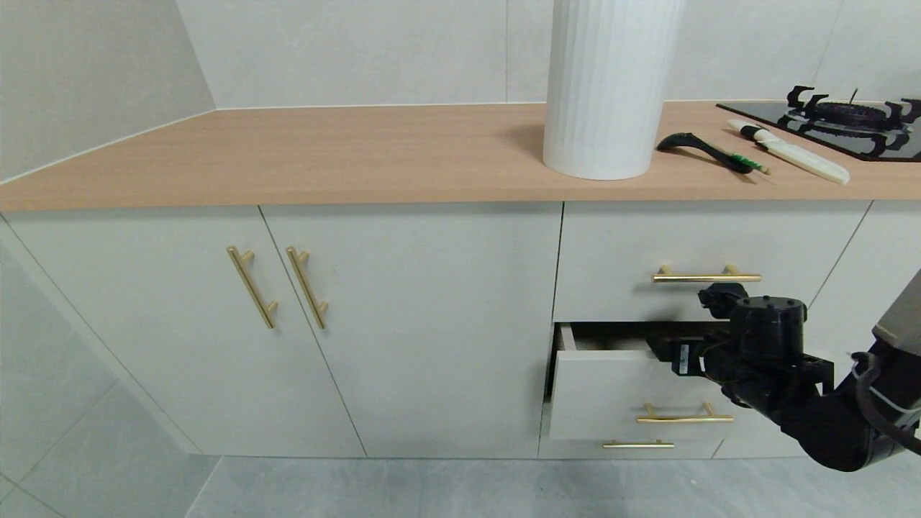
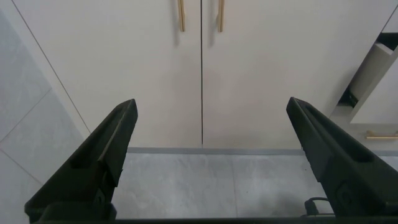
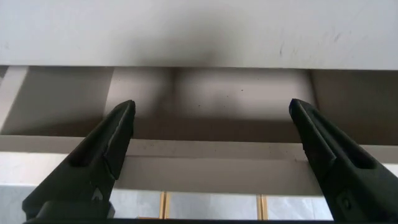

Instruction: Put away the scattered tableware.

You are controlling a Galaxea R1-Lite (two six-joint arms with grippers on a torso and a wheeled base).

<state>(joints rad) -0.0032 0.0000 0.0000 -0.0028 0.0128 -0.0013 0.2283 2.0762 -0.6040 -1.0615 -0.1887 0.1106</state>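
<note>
Right tool (image 3: 211, 106), released, hangs at the half-open drawer (image 1: 626, 392), apparently the opening step; next, fetch the knife (image 1: 791, 152) above it.

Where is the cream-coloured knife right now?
In the head view the cream-coloured knife lies on the wooden countertop at the robot's right, between the black gas hob and the black utensil.

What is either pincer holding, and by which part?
Nothing. The left pincer is open before the cabinet doors; the right pincer is open at the pulled-out drawer.
</note>
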